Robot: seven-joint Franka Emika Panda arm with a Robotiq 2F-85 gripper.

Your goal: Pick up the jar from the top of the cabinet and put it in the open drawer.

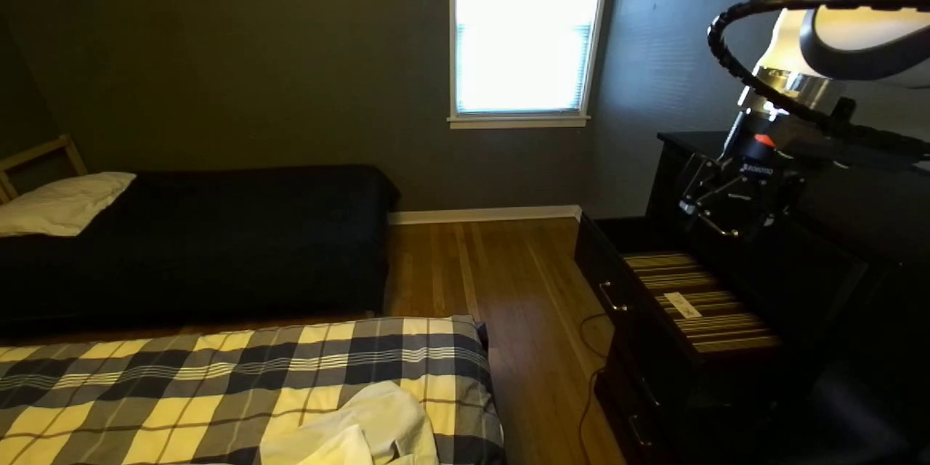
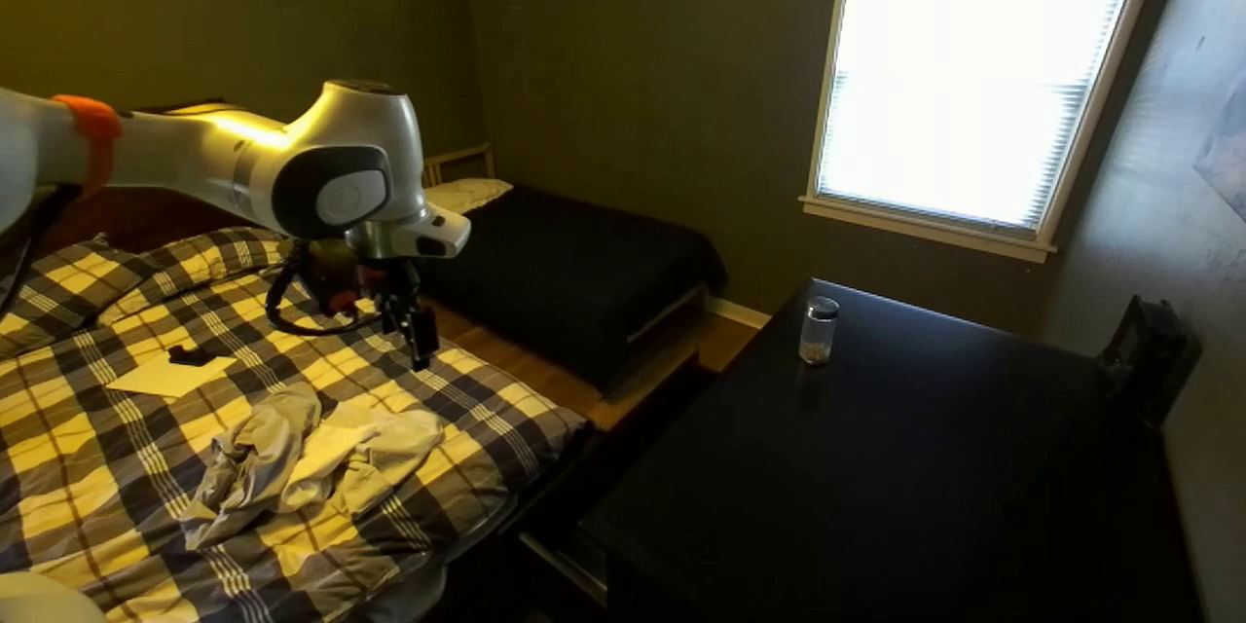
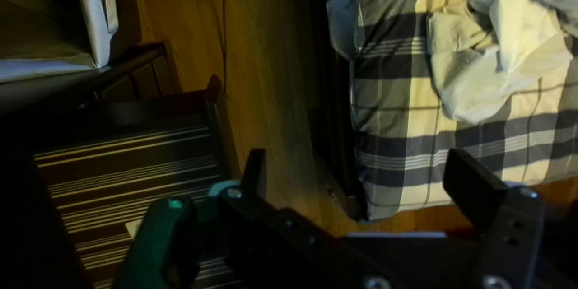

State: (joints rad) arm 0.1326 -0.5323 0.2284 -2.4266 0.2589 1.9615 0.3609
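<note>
A clear glass jar (image 2: 819,331) with a lid and a little pale content at its bottom stands upright on the cabinet (image 2: 876,477), near the edge of its dark top, in an exterior view. The dark-wood drawer (image 1: 697,330) is pulled open, with a striped inside; it also shows at the left of the wrist view (image 3: 135,180). My gripper (image 1: 726,218) is open and empty, in the air and well apart from the jar. It also shows in an exterior view (image 2: 419,346), over the bed side. In the wrist view its fingers (image 3: 359,169) stand wide apart.
A plaid bed (image 1: 218,370) with crumpled light cloth (image 2: 360,453) lies across a wood floor strip from the cabinet. A dark bed (image 2: 574,282) is farther back. A dark upright object (image 2: 1154,360) stands at the cabinet's wall side. A small white paper (image 1: 683,304) lies in the drawer.
</note>
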